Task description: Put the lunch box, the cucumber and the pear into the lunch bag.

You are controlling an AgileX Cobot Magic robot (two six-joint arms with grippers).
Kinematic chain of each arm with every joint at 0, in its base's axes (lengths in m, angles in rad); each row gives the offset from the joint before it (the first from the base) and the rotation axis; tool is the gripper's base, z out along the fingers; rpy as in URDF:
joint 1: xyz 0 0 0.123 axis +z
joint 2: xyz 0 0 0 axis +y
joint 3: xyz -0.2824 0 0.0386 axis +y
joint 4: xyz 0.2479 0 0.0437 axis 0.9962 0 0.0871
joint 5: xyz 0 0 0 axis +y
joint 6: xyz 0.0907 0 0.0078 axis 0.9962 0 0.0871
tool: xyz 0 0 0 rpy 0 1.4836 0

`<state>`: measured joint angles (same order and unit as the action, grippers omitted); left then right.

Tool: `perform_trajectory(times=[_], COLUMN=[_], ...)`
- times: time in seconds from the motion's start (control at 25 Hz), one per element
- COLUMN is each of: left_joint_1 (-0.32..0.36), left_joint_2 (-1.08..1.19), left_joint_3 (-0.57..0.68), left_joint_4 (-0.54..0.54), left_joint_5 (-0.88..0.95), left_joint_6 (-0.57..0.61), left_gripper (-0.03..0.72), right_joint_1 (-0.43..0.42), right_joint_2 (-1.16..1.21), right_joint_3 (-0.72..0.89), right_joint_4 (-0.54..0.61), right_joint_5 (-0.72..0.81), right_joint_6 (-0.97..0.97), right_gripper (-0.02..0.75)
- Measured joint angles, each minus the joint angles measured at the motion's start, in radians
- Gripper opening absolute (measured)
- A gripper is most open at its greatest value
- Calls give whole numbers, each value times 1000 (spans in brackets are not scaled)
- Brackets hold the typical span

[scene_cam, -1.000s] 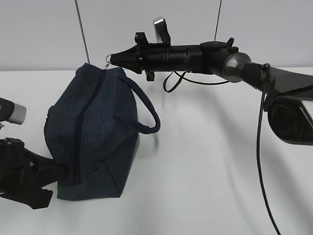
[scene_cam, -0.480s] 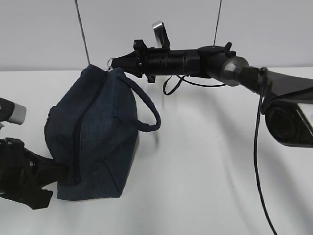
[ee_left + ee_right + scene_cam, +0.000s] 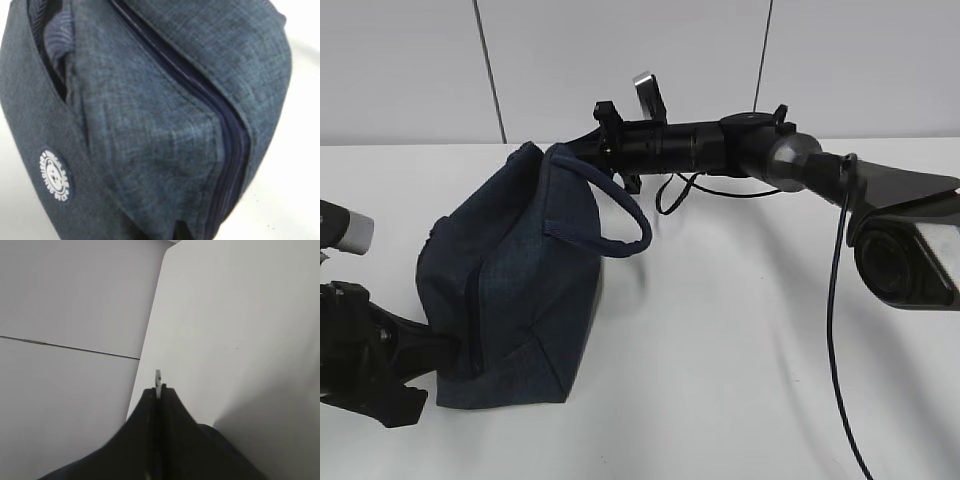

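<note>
the right pincer [image 3: 582, 146] reaches in level from the right of the exterior view, its long dark arm stretched almost horizontal above the desk [image 3: 740, 330], and its tip sits at the top rear edge of the lunch bag [image 3: 510, 275]. in the right wrist view its two fingers [image 3: 158, 405] are pressed together with no gap, and a thin sliver of metal [image 3: 158, 377] pokes out from between the tips; what that sliver belongs to is too small to tell.

the left pincer [image 3: 425, 350] comes in low from the left edge of the exterior view, its arm lying close to the desk and its black tip against the lower left side of the lunch bag. it is closed.

the lunch bag stands on the left part of the desk, leaning, its padded handle [image 3: 610, 215] looping out to the right. in the left wrist view the zipper [image 3: 220, 120] runs closed down the navy fabric, and a round white badge [image 3: 55, 175] sits on the bag's side. the bag's inside is hidden.
</note>
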<state>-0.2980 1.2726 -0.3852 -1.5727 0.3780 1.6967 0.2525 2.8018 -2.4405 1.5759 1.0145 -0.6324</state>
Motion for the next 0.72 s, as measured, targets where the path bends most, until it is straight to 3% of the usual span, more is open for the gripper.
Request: perform_trajectory(times=[0.2,0.4,0.48,0.68,0.72], left_joint_1=[0,0,0,0,0], left_joint_2=[0,0,0,1,1], left_joint_3=[0,0,0,1,2], left_joint_4=[3,10,12,18,19], left_joint_5=[-1,0,1,2,2], left_joint_6=[0,0,0,0,0], left_gripper=[6,6,8,74,101], right_joint_1=[0,0,-2,-5,-6], right_joint_2=[0,0,0,0,0], right_joint_3=[0,-15,-27,-79,-92], right_joint_4=[-19,41,55,58,56], right_joint_5=[-15,15,37,117,129], right_joint_6=[-1,-74,-100,-114,-114], right_gripper=[0,25,89,426,456])
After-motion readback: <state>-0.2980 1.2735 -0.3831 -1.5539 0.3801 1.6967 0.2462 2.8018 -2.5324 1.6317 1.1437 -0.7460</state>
